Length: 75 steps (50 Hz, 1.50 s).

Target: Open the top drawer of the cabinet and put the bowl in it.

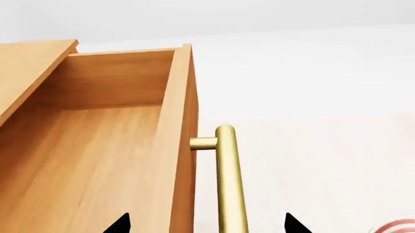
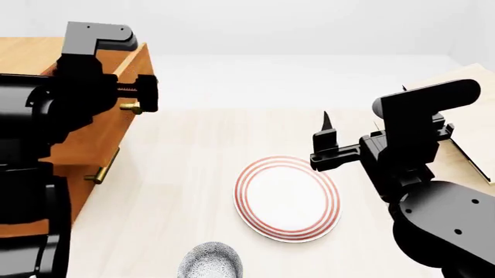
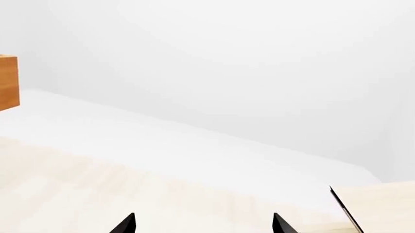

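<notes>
The cabinet (image 2: 31, 55) stands at the left in the head view. Its top drawer (image 1: 97, 145) is pulled out and empty inside. My left gripper (image 1: 207, 225) is open, its tips standing either side of the drawer front and the brass handle (image 1: 230, 189), not closed on them. In the head view it (image 2: 139, 92) sits at the drawer's front. The speckled bowl (image 2: 210, 262) stands on the floor at the bottom edge, apart from both grippers. My right gripper (image 2: 363, 107) is open and empty, held in the air at the right.
A flat white red-ringed plate (image 2: 288, 198) lies between the arms, just beyond the bowl. A pale wooden rack (image 2: 464, 150) is at the far right behind my right arm. A lower drawer handle (image 2: 104, 168) shows below the left gripper.
</notes>
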Available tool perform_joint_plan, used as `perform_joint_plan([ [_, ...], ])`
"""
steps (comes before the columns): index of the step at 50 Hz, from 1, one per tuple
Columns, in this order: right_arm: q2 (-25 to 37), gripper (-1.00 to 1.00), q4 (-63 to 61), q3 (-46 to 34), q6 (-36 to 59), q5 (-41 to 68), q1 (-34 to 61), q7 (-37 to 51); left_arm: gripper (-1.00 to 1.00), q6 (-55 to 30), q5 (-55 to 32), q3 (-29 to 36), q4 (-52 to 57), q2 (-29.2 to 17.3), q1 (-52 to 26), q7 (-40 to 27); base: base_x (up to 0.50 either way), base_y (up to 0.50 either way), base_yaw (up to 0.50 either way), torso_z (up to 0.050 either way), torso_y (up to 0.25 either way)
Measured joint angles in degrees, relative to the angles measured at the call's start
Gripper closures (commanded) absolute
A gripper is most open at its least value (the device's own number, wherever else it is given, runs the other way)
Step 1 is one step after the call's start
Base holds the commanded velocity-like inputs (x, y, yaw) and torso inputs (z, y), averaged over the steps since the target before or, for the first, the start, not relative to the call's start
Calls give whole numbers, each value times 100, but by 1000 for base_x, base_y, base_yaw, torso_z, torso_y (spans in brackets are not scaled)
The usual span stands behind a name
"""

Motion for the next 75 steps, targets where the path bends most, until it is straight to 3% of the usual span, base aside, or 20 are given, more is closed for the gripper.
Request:
perform_joint_plan([
  [32,-14,-100,63,-88,-15,-14,68,8,-100,-255,-49,239,849,116,461,-96,0,0,0,0,0],
  [75,47,-100,-8,-43,-11,138,108,95,-100,-1142,2,223,2336,683,836,-459,0,0,0,0,3],
])
